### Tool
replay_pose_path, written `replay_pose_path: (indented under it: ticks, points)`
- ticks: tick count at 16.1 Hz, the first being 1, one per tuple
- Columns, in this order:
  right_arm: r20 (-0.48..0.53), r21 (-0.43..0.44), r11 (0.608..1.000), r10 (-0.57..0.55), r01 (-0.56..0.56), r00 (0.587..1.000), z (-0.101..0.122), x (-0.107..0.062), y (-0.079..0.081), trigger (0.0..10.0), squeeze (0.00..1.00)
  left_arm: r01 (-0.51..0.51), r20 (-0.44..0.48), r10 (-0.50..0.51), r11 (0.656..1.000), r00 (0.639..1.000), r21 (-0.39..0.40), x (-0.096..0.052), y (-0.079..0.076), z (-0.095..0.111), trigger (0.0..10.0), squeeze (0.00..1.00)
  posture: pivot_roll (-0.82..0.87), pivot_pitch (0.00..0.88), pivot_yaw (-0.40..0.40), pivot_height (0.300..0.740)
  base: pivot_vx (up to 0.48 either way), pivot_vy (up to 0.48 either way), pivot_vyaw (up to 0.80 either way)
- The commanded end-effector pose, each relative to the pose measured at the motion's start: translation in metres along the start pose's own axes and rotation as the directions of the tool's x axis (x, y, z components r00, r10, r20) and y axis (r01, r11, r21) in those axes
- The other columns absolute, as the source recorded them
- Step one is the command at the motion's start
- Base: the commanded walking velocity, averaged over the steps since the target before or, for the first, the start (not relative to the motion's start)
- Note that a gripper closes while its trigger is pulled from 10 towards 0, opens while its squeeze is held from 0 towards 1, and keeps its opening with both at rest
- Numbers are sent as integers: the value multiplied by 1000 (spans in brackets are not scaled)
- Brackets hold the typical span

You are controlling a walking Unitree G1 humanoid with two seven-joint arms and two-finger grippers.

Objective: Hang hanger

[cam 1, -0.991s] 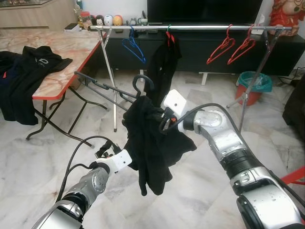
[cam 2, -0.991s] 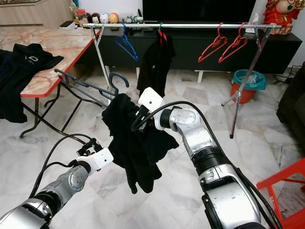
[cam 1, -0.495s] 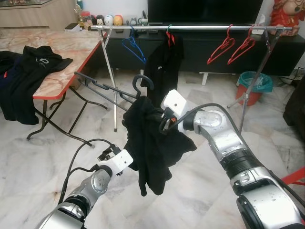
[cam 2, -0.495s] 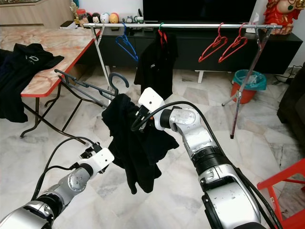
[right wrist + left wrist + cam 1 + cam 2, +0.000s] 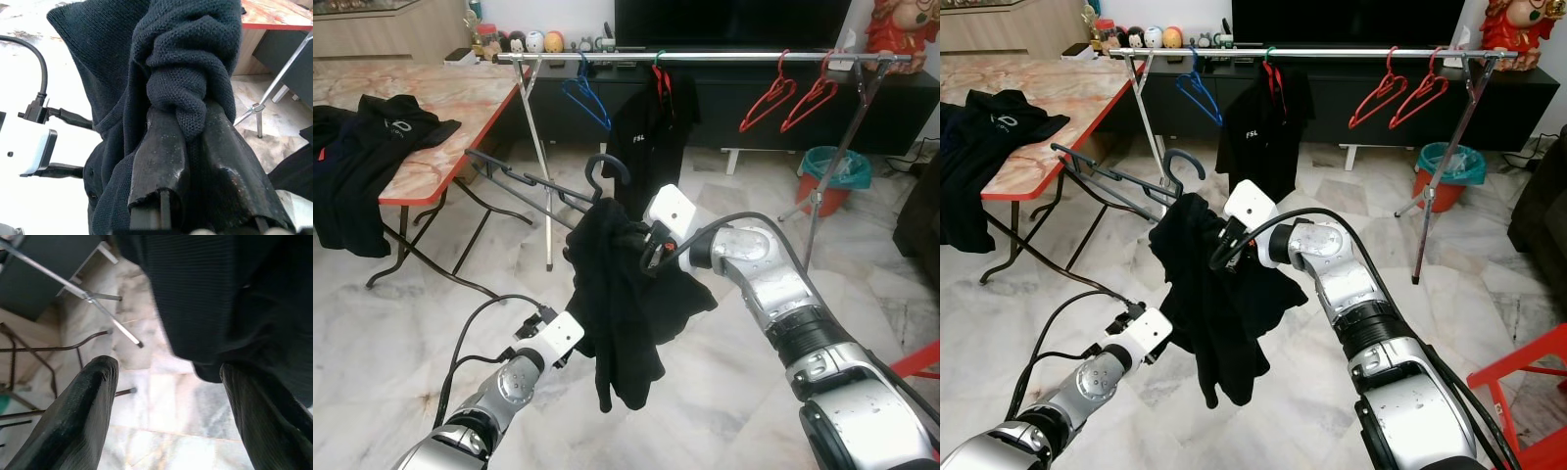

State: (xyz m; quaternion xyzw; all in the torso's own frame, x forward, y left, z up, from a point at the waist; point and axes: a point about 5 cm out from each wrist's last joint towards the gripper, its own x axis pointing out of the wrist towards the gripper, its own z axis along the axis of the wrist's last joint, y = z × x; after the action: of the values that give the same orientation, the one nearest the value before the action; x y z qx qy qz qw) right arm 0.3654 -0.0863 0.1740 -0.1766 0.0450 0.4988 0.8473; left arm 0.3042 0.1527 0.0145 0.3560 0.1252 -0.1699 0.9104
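The right gripper (image 5: 190, 161), arm bent and raised at chest height, is clamped on a black knitted garment (image 5: 622, 294) draped over a dark plastic hanger (image 5: 605, 171), in front of the silver metal clothes rail (image 5: 705, 57). The left gripper (image 5: 166, 396), fingers spread apart, reaches up from below, just beside the garment's lower hem.

Small white lettering is seen on the chest of the black T-shirt (image 5: 1258, 132) hung from the clothes rail (image 5: 1332, 52); it appears to read "FSL", though the characters are too small to be read with certainty. A white logo mark is printed on the black garment (image 5: 396, 122) laid on the surface (image 5: 460, 98), but it cannot be read. No other text is legible.
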Motion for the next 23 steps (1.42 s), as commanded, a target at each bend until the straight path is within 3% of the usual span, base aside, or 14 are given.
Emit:
replay_pose_path:
  ticks: [1,4,10,15,16,23]
  points:
    - [43,-44,999,8,-6,999,15,2,0,0,0,-53,-42,54,998,998,27,-4,7,-10,10000,0,-47,0,28,719,0,0,0]
    - [43,-45,999,14,-12,999,15,2,1,0,0,-112,-36,111,994,993,-12,-3,17,-10,10000,0,-49,0,26,719,0,0,0]
    - [42,-43,999,20,-18,999,14,2,2,0,0,-79,53,83,995,995,-61,4,17,11,10000,0,-47,0,25,719,0,0,0]
    - [41,-43,999,23,-21,999,14,3,3,0,0,12,82,-9,999,997,-33,8,10,20,10000,0,-47,0,24,719,0,0,0]
    - [39,-45,999,26,-24,999,14,3,3,0,0,49,88,-50,999,995,7,9,6,22,10000,0,-47,0,24,719,0,0,0]
    - [41,-48,998,30,-28,999,15,3,3,0,0,86,130,-87,996,988,11,9,0,28,10000,0,-48,0,25,719,0,0,0]
